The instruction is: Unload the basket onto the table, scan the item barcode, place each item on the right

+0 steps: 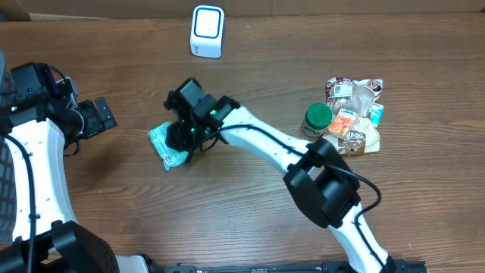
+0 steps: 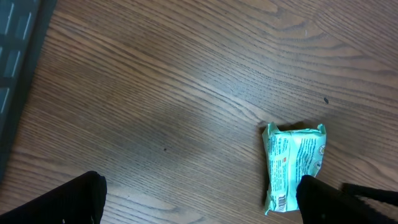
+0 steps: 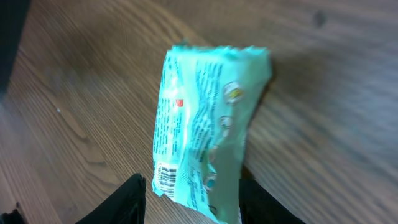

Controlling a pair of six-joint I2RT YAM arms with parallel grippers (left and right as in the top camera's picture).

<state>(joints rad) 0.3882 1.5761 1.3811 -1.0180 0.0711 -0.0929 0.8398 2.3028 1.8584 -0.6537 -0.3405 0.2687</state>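
The item is a teal snack packet (image 1: 165,144) lying on the wooden table, left of centre. Its barcode (image 3: 165,177) shows at the near corner in the right wrist view, and the barcode (image 2: 281,200) also shows in the left wrist view. My right gripper (image 1: 180,136) is down over the packet (image 3: 205,124), one finger on each side. A thin gap remains at the left finger while the right finger sits at the packet's edge, so the right gripper (image 3: 193,193) is still open. My left gripper (image 1: 102,115) hovers wide open and empty to the left, with the packet (image 2: 292,162) beside its right finger.
A white scanner (image 1: 207,30) stands at the back of the table. At the right lies a pile of packaged goods (image 1: 356,114) with a green-lidded jar (image 1: 317,119) beside it. The left arm's base sits at the front edge.
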